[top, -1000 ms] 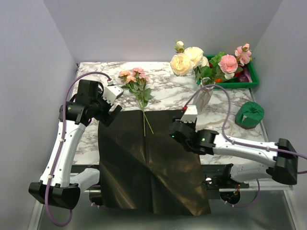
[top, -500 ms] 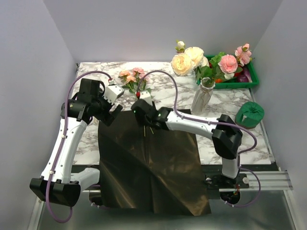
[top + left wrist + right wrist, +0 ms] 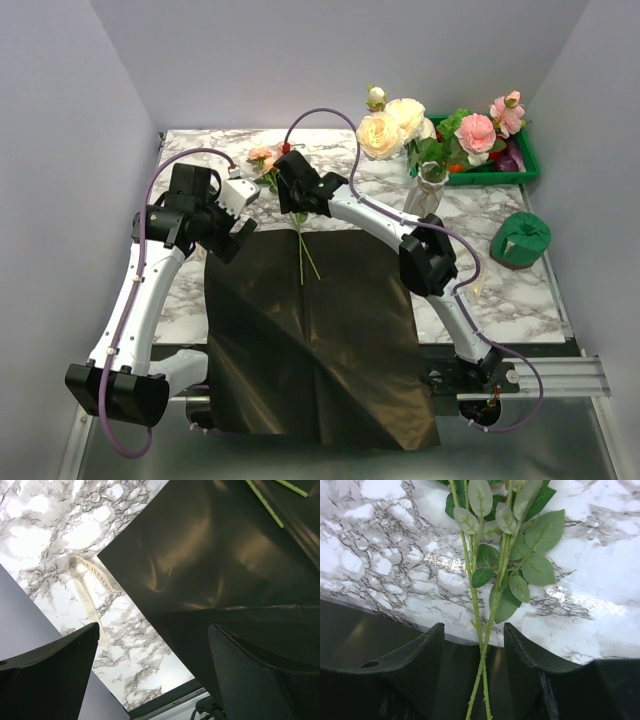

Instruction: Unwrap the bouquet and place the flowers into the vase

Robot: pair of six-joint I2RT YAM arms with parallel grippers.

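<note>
Loose flowers (image 3: 274, 160), small pink and peach roses, lie on the table (image 3: 500, 290) at far left of centre. Their heads point away from me and the green stems (image 3: 479, 605) run back onto the far edge of the black wrapper (image 3: 310, 330). My right claw (image 3: 473, 626) sits low over those stems just below the leaves, fingers (image 3: 420, 647) apart, one each side, stems in the gap; neither pad visibly touches them. Wrapper is opened flat, glossy and creased, near end hanging off the table's near edge. My left claw (image 3: 154, 626) hovers over the wrapper's left edge, spread wide, nothing in it. Cream ribbon (image 3: 87, 587) lies loose on the marble just beside that edge. White vase (image 3: 424, 198) stands upright right of centre, beyond my right arm, with big cream blooms (image 3: 385, 128) above it. Pink roses (image 3: 477, 132) are further right; can't tell if they are in the vase or the green crate (image 3: 500, 172) behind it. Dark green crinkled round thing (image 3: 520, 240) sits by the right edge, apart from the vase.
</note>
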